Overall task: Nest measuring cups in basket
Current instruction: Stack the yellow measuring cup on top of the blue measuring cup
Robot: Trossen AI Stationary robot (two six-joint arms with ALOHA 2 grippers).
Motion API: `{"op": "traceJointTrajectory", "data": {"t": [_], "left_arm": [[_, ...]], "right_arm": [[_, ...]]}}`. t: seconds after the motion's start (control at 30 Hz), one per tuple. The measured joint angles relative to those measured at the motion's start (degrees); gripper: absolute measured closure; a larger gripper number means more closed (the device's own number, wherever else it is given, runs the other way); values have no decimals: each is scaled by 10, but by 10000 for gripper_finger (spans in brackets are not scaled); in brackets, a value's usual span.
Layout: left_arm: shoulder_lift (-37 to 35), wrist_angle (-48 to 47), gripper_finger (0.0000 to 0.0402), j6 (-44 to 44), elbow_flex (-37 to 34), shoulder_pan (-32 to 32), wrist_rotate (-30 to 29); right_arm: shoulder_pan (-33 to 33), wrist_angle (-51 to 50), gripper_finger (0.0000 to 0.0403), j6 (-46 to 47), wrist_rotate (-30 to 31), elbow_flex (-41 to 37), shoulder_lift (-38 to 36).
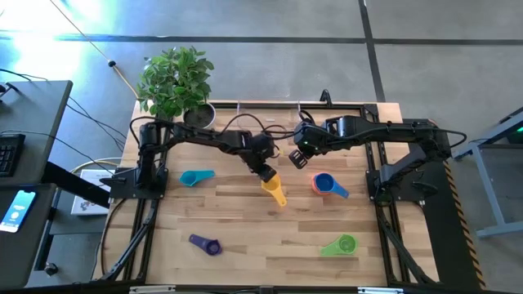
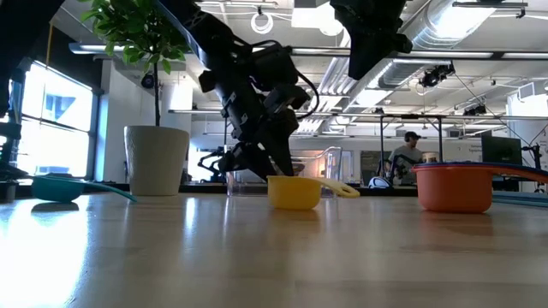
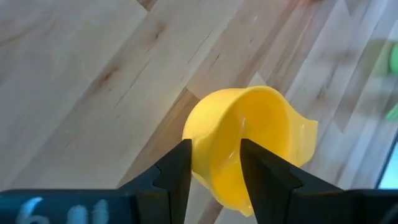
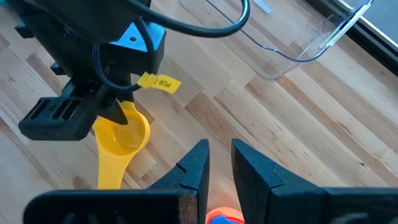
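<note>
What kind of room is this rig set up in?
Probably an open lab or workshop: exposed ceiling ducts, a polished concrete floor, and a person at benches beyond the wooden table.

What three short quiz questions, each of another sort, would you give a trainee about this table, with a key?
1. True or false: the yellow cup lies inside the basket.
2. Which one lies nearest the plant? A teal cup; B green cup; C purple cup.
3. Fill in: the ____ gripper is down at the yellow cup.
Key: 1 false, it sits on the table; 2 A; 3 left gripper.
</note>
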Motion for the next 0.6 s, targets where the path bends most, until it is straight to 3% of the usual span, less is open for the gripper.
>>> {"op": "traceJointTrajectory", "data": {"t": [0.6], "left_arm": [[-30, -30, 275, 30, 0, 36, -1]], "right_arm": [[0, 0, 344, 4, 0, 0, 0]]}}
